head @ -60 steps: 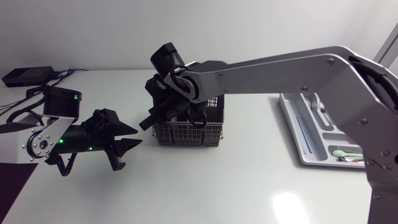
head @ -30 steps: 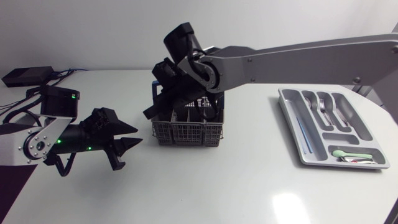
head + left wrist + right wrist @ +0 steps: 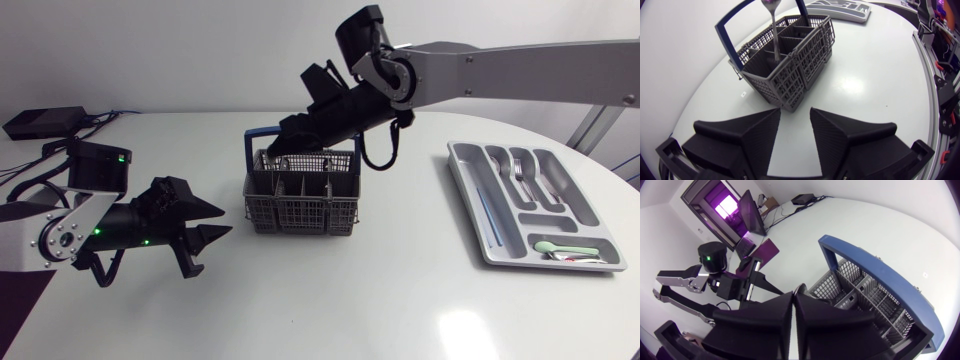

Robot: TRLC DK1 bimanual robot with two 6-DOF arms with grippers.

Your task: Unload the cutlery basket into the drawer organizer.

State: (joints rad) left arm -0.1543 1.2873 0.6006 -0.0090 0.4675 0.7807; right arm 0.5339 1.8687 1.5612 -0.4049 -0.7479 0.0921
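Right end effector (image 3: 274, 152) has risen clear of the cutlery basket (image 3: 300, 215), clenched apparently on an upright utensil (image 3: 774, 30). Transfer to the drawer organizer (image 3: 468, 190) follows. Left end effector (image 3: 795, 110) is released.

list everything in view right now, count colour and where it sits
cutlery basket: one, grey mesh with blue handle, table centre
cutlery piece: one, silver, upright in the basket
drawer organizer: one, grey, table's right side
utensils: at least two, silver, organizer's middle slots
thin stick: one, blue, organizer's long slot
spoon: one, pale green, organizer's front slot
black box: one, cabled, far left table corner
left gripper: one, black, jaws open, beside the basket
right gripper: one, black, jaws closed, above the basket
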